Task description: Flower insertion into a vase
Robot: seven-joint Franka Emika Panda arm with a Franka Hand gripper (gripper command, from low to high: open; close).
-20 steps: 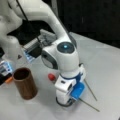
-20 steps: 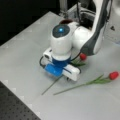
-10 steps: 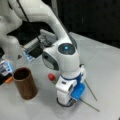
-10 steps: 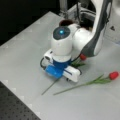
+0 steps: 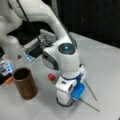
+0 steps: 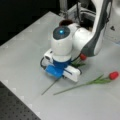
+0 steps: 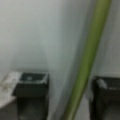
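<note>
Now | gripper (image 7: 70, 97) closing, fingers (image 7: 31, 95) astride green stem (image 7: 87, 62) | vase (image 5: 25, 83) apart

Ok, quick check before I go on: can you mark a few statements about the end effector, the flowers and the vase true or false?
1. The vase stands upright with no flower in it. True.
2. The end effector is low at the table, with a green stem between its fingers. True.
3. The fingers are clamped shut on the stem. False: in the wrist view they stand apart, one on each side of it.
4. Only one flower is in the scene. False: there are two, a flower under the arm and a second flower at a front view's right.
5. A flower has been lifted off the table. False: both lie on it.
</note>
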